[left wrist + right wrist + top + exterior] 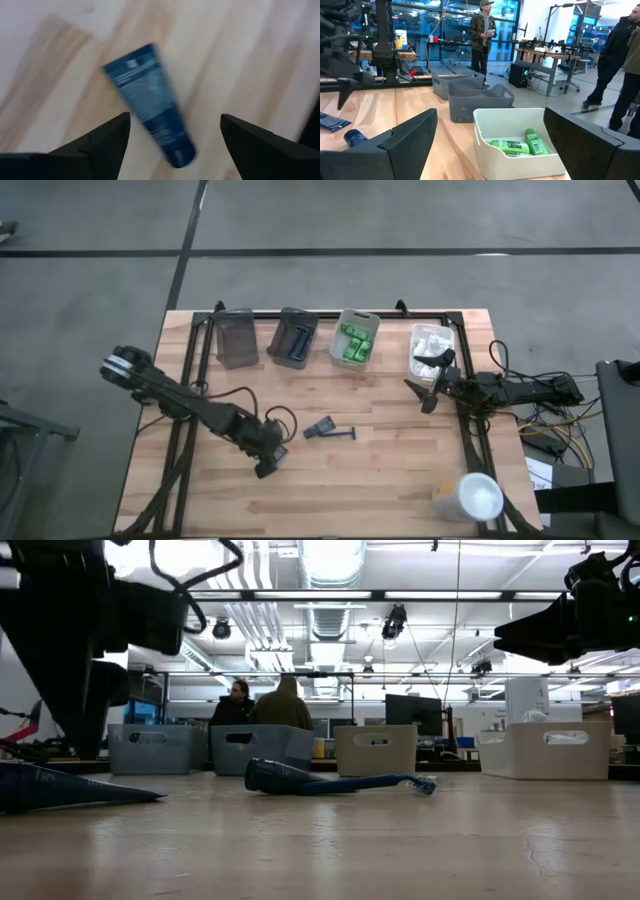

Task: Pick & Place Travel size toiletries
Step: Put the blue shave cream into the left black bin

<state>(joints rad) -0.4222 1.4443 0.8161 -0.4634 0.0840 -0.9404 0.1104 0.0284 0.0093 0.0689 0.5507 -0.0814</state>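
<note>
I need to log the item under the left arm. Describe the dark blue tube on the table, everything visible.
The dark blue tube is a small squeeze tube, soft plastic by its look, with pale print on its side. One end is flat and crimped, the other rounded like a cap. It lies flat on the wooden table, nothing touching it. The left gripper hangs open above it, a finger on either side. The razor lies apart from it.

The right tool (490,145) hangs with its two dark fingers (400,142) spread wide, well to the right of a white bin (517,132) on the wooden worktop (380,112). Green packs (520,144) lie inside that bin. Just beyond it stand two grey bins (480,97), one behind the other. Well off to the side of it lies a dark blue tube (355,136). People (482,35) stand in the room behind.
</note>
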